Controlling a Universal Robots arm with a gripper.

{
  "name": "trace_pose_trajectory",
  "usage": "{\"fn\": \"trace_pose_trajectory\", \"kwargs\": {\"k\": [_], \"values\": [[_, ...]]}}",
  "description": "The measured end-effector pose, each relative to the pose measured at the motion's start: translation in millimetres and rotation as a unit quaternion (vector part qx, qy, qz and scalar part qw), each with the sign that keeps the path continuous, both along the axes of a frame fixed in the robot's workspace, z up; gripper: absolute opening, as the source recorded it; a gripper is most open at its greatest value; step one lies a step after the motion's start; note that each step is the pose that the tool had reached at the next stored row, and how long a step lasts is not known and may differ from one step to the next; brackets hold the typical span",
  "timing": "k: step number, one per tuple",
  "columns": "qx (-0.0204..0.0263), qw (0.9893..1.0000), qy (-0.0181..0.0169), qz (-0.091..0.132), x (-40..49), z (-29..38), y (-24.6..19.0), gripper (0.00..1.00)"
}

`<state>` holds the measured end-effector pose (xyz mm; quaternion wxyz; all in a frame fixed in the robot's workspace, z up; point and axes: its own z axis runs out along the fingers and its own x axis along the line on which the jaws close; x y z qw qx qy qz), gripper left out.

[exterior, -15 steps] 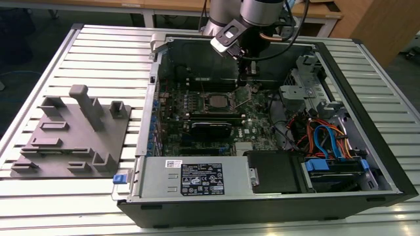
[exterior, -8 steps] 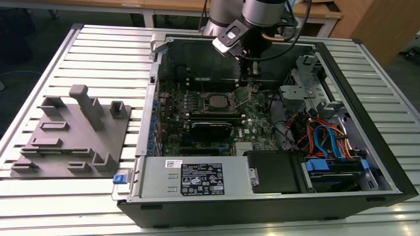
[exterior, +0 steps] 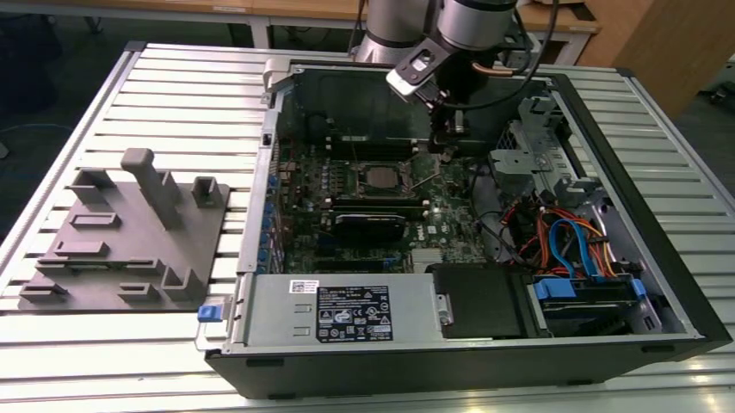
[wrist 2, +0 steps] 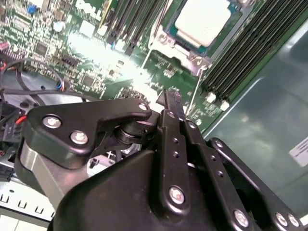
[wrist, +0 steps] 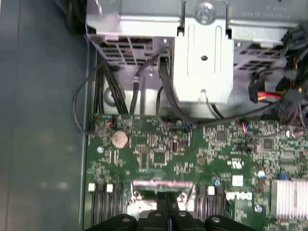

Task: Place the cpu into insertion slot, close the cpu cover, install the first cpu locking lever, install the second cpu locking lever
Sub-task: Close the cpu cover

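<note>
1. At the exterior view's left, a grey fixture plate (exterior: 115, 249) with upright blocks and low pads lies on the slatted table (exterior: 103, 361), just beside the open computer case (exterior: 460, 374).
2. Inside the case, along its near edge, sits the silver power supply (exterior: 344, 314); beyond it lies the green motherboard (exterior: 301, 225).
3. The insertion slot (exterior: 358, 176) sits on the motherboard's far half; in the second wrist view the cpu (wrist 2: 204, 19) lies in it, silvery top up.
4. The cpu cover (wrist 2: 185, 50), a silver metal frame, lies around the chip's edge; whether it is pressed fully flat I cannot tell.
5. A thin wire locking lever (wrist 2: 192, 91) runs from the frame's corner towards the fingertips; in the exterior view a thin wire stands raised on the slot's right side.
6. The gripper (exterior: 445, 144) hangs from the arm inside the case, just right of the slot in the exterior view and above the board; in both wrist views its black fingers (wrist 2: 166, 120) are drawn together with only a hairline between them; whether the tips pinch the lever I cannot tell.
7. In the first wrist view the fingertips sit over the edge of a silver frame; a coin battery (wrist: 119, 139) lies on the board beyond them, and a finned heatsink (wrist: 290, 197) stands at one side.
8. Long black memory slots (wrist 2: 245, 48) run beside the chip in the second wrist view.
9. At the exterior view's right stand the grey metal drive cage (exterior: 534, 138) and a bundle of blue and orange cables (exterior: 563, 245).
</note>
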<state>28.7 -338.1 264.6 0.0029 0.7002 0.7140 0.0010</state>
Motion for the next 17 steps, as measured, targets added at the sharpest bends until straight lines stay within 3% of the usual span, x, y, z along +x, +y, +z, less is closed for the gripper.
{"fn": "trace_pose_trajectory", "kwargs": {"k": [11, 17], "values": [[-0.0001, 1.0, 0.0, -0.005, 23.0, -8.4, 0.2, 0.1], [0.0, 1.0, 0.0, -0.007, 27.0, -17.1, 0.2, 0.1]]}}
